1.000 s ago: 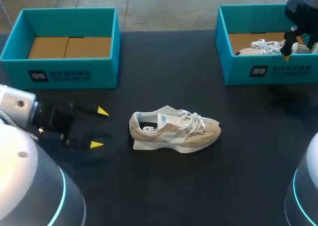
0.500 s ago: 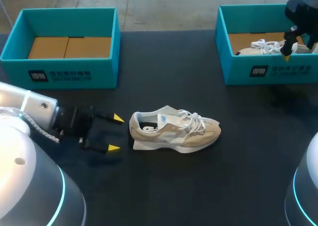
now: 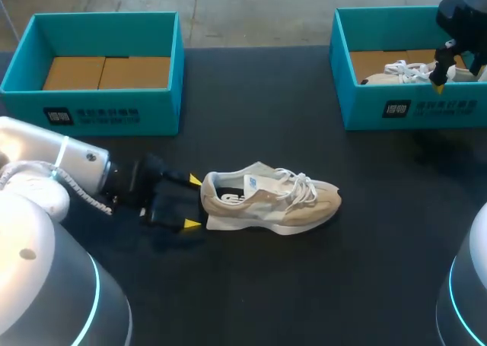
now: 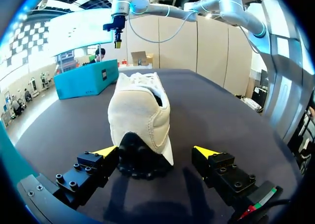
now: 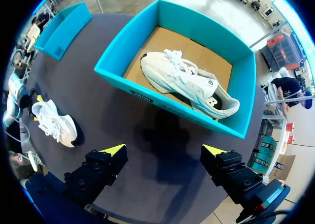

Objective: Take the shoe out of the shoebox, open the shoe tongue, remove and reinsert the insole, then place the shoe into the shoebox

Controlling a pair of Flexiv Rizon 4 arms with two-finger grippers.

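A beige sneaker point(image 3: 270, 201) lies on its sole in the middle of the black table, toe to the right. My left gripper point(image 3: 192, 202) is open at its heel, one yellow tip on each side. In the left wrist view the heel point(image 4: 140, 113) sits between the spread fingers, with a gap on one side. My right gripper point(image 3: 441, 72) hangs open high over the table, just in front of the right teal shoebox point(image 3: 411, 106). A white sneaker point(image 5: 189, 83) lies in that box, below and ahead of the right gripper point(image 5: 165, 149).
A second teal shoebox point(image 3: 99, 106) stands at the back left with only a cardboard bottom showing. Bare black tabletop lies in front of the sneaker and between the two boxes.
My left gripper has moved right across the table until its open fingers straddle the sneaker's heel; the sneaker has shifted slightly right. The right arm has not moved.
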